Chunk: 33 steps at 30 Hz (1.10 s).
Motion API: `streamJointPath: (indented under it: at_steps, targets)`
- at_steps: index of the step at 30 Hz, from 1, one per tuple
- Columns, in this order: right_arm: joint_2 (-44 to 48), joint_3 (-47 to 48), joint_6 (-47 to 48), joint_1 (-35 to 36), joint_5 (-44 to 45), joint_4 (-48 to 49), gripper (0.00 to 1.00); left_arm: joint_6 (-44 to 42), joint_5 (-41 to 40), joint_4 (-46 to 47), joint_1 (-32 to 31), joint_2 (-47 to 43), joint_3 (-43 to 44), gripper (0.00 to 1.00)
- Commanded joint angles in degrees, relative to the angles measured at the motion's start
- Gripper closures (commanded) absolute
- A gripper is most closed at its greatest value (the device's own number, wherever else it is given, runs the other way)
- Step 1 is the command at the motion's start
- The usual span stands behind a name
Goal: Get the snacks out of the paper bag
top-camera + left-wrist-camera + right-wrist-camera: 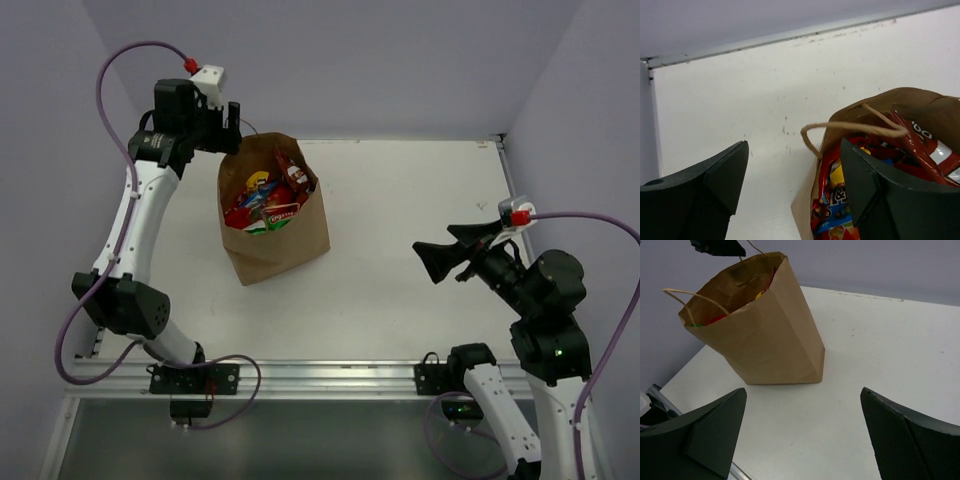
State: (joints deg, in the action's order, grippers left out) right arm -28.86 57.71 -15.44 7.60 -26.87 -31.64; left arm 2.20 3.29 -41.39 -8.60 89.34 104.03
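Pale lilac walls close in a white table (420,200) on three sides, and an aluminium rail (330,375) runs along its near edge where both arm bases are bolted. On the far left part of the table stands a tall brown kraft paper bag (275,245). It is upright with its mouth open and leans a little to the left in the right wrist view.

All the shiny snack packets (265,205) are inside the bag, packed up to the rim. They are mostly red, with a yellow one towards the far side and a green-and-white one at the near side. The left wrist camera shows a dark red packet with white lettering lying against the right inner wall. A blue and yellow candy packet (837,200) sits lower down.

The left gripper (235,125) hangs at the far left corner of the bag's mouth, its black fingers spread wide. One twisted paper handle (850,127) loops across the gap between them. Whether either finger touches the paper cannot be told.

The right gripper (425,262) hovers over bare table to the right of the bag, well apart from it. It points towards the bag with its fingers also spread and nothing between them.
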Motion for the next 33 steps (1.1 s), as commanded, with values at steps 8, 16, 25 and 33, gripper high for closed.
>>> streamJointPath:
  at_steps: [8, 16, 25, 33]
  targets:
    - [1.1, -1.4, 1.6, 1.8, -1.7, 3.2, 0.01, -7.4, 17.9, 2.4, 1.8, 5.0, -0.2, 0.48]
    - [0.2, -1.4, 1.9, 2.2, -2.4, 3.8, 0.01, -7.9, 21.3, 1.0, 1.8, 7.1, -2.4, 0.64]
    - [-0.8, -1.7, 2.0, 2.9, -3.8, 4.6, 0.01, -8.7, 18.4, 2.1, 1.8, 5.8, -5.2, 0.73]
    - [-6.5, 2.8, 2.5, 5.4, -4.9, 3.5, 0.01, -8.4, 12.2, 3.8, 1.7, 1.6, -0.4, 1.00]
